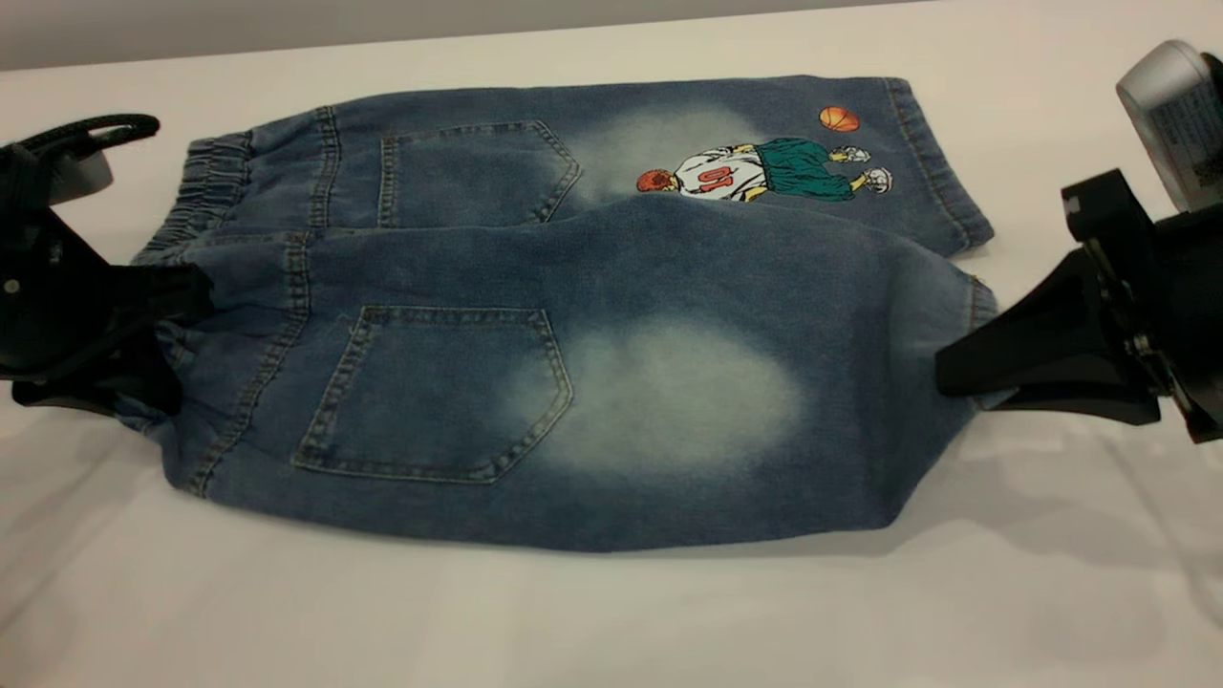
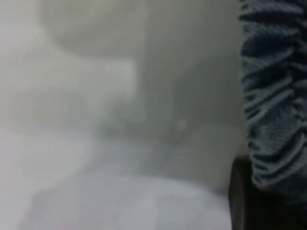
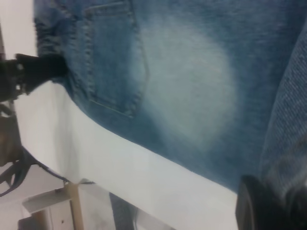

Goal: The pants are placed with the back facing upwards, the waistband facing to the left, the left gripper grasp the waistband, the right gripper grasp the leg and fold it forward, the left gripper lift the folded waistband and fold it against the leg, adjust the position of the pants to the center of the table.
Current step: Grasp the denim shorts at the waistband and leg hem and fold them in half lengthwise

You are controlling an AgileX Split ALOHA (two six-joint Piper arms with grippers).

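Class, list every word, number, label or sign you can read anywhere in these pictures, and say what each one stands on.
"10", in red, lying sideways: on the white jersey of the cartoon basketball player printed on the far leg of the short blue denim pants.
Small print on the label of the silver-grey box on the black right gripper: too small to read.
Left and right wrist views: no text.

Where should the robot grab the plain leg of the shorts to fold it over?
Best at the stitched hem end of the leg, coming in from the right side, low over the table. That edge is thin and sticks out past the rest of the pants. The right pincer is already clamped there; the left pincer holds the waistband.
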